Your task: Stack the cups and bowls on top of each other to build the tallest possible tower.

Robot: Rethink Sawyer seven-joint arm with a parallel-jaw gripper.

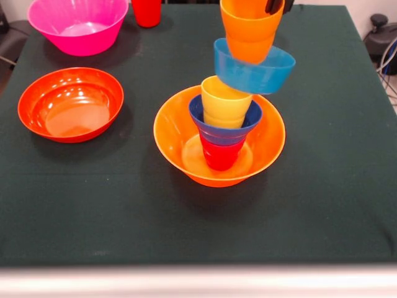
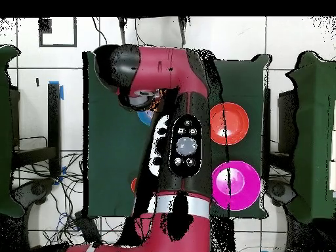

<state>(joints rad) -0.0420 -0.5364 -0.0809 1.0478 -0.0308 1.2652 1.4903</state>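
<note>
The tower stands mid-table on the big yellow-orange bowl point(image 1: 218, 144). In that bowl, going up, are a red cup point(image 1: 220, 155), the small dark blue bowl point(image 1: 224, 127), a yellow cup point(image 1: 225, 102), the light blue bowl point(image 1: 254, 68), which is tilted, and an orange cup point(image 1: 250, 31) on top. My gripper point(image 1: 278, 5) shows only as black tips at the top edge, at the orange cup's right rim. In the overhead view my arm point(image 2: 177, 131) hides the tower, leaving only a sliver of the light blue bowl point(image 2: 145, 119).
The wide orange-red bowl point(image 1: 70, 104) point(image 2: 230, 123) lies apart on the green cloth. The big pink bowl point(image 1: 79, 25) point(image 2: 235, 185) sits near a table corner. Beside it a lone red cup point(image 1: 147, 11) point(image 2: 134, 185) stands by the far edge.
</note>
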